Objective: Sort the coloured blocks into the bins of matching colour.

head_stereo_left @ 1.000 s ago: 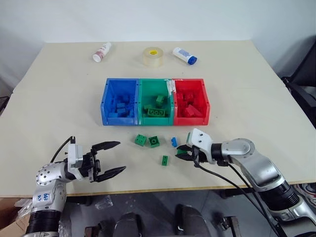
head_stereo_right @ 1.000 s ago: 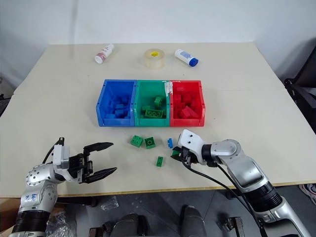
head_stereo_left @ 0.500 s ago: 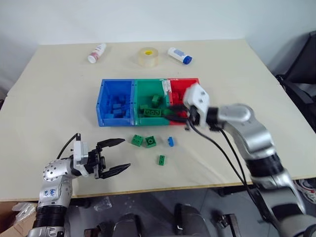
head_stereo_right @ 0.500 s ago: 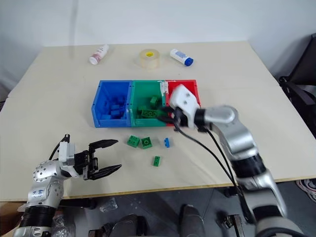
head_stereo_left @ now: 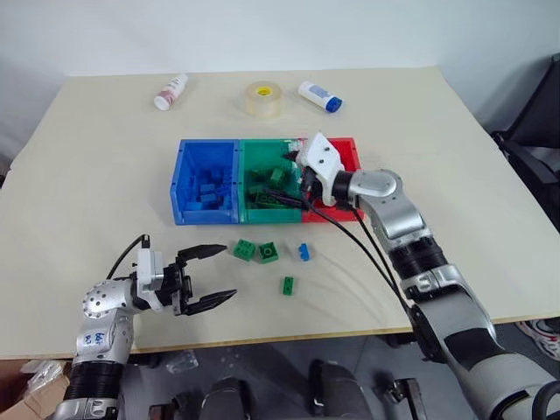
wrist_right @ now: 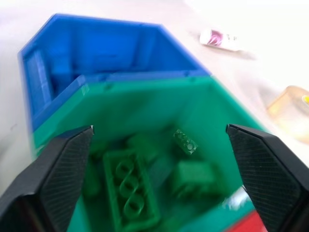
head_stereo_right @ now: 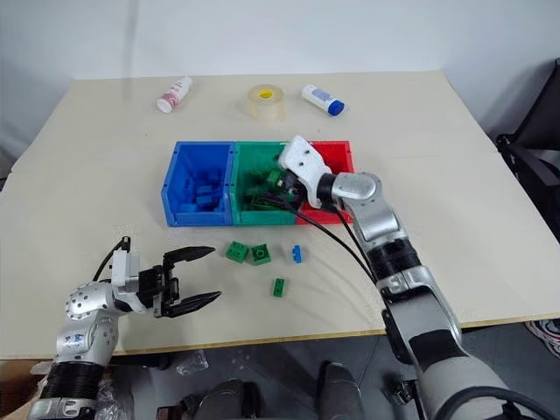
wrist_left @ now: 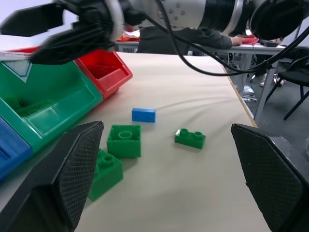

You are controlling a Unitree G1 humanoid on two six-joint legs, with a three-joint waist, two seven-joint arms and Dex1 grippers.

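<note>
R gripper (head_stereo_left: 296,166) hangs over the green bin (head_stereo_left: 254,207), the middle one of the three joined bins; the blue bin (head_stereo_left: 185,188) is on its left, the red bin (head_stereo_left: 352,154) on its right. Its fingers stand wide apart w/ nothing between them. In the right wrist view a small green brick (wrist_right: 185,140) sits tilted among the other green pieces in the bin, below the open jaws. So the step in hand reads as a drop-off into the green bin, prob. just done.

L gripper (head_stereo_left: 208,278) hovers low at the near-left edge of the table (head_stereo_left: 105,140), fingers spread wide, empty, pointing right toward the loose bricks.

Still on the table, just near of the bins: two green square blocks (head_stereo_left: 244,249) (head_stereo_left: 268,251) side by side, almost touching; a tiny blue block (head_stereo_left: 304,252) to their right; a small green 2-stud block (head_stereo_left: 288,284) nearer, apart from the rest. Four pieces left, so sorting is well along but not finished.

Next move, as I judge it: R arm pulls back clear of the bin wall, comes down over one loose brick, prob. the blue one as it's closest to that side, w/ jaws lined up across its narrow sides. It's tiny, so a slightly off pinch could flick it away. It goes to the blue bin at far left of the row.
</note>
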